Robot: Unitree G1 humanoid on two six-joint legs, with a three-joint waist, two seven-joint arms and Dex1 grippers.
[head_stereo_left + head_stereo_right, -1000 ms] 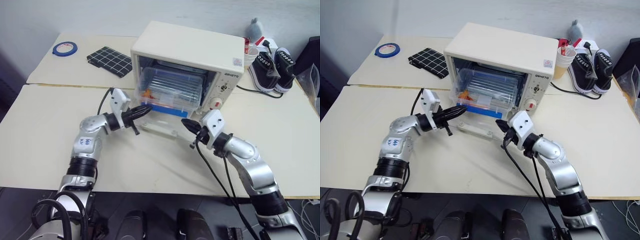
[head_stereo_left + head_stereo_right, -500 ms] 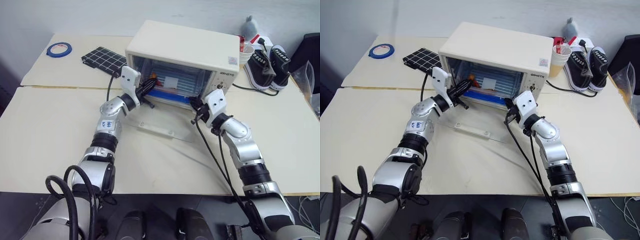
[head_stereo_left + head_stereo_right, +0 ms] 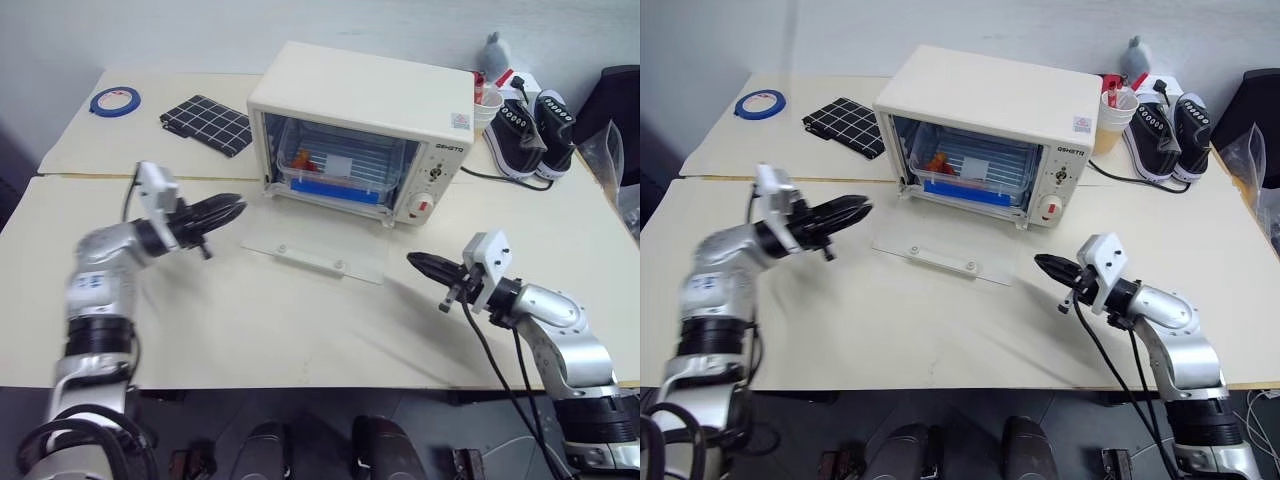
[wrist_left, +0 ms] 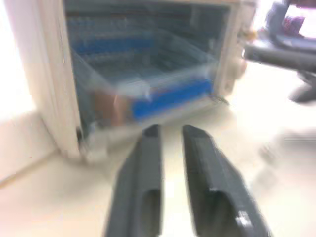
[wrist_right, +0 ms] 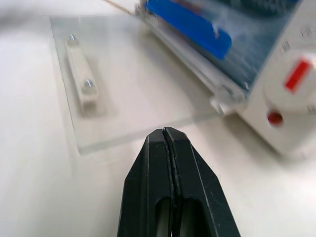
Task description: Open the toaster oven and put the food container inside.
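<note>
Both arms had drawn back from the toaster oven (image 3: 360, 120), left gripper (image 3: 232, 207) slightly parted and empty, right gripper (image 3: 418, 263) closed on nothing, leaving the food container (image 3: 335, 172) inside at upper centre, so the placing looked done.

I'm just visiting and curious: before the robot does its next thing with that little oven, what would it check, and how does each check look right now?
1. Food container fully inside the toaster oven: ok, it sits on the rack.
2. Glass door state: not ok if it should be shut; it lies flat open on the table.
3. Left pincer clear of the door: ok, off to the side, empty, fingers slightly apart.
4. Right pincer clear of the door: ok, shut and empty.
5. Container clear of the closing door: cannot tell.
</note>
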